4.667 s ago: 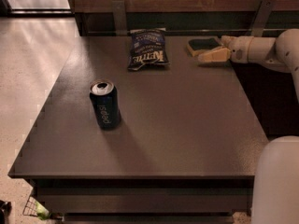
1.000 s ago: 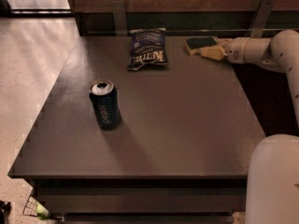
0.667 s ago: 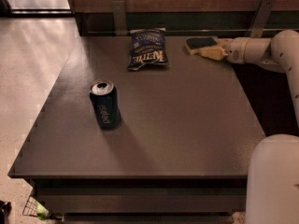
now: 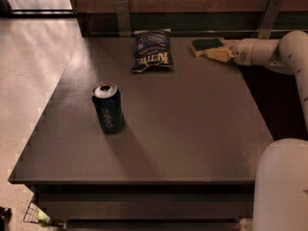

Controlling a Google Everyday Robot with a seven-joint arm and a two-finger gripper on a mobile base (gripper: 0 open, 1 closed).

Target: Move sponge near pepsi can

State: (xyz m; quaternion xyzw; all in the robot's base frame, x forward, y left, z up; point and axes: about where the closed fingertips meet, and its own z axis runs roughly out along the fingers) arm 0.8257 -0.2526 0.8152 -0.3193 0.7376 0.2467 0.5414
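The sponge (image 4: 204, 44), dark green on top with pale yellow foam, lies flat at the far right edge of the table. My gripper (image 4: 215, 51) reaches in from the right and is right at the sponge's right end, touching or nearly touching it. The pepsi can (image 4: 108, 108) stands upright on the left part of the table, far from the sponge and the gripper.
A dark blue chip bag (image 4: 152, 50) lies at the back middle of the dark table (image 4: 192, 129), between the can and the sponge. A wall with a rail runs along the table's far edge. My white arm body (image 4: 281, 186) fills the lower right corner.
Since 4.7 s ago the gripper and the sponge have shifted slightly left and towards the back. Over the last second nothing has visibly moved.
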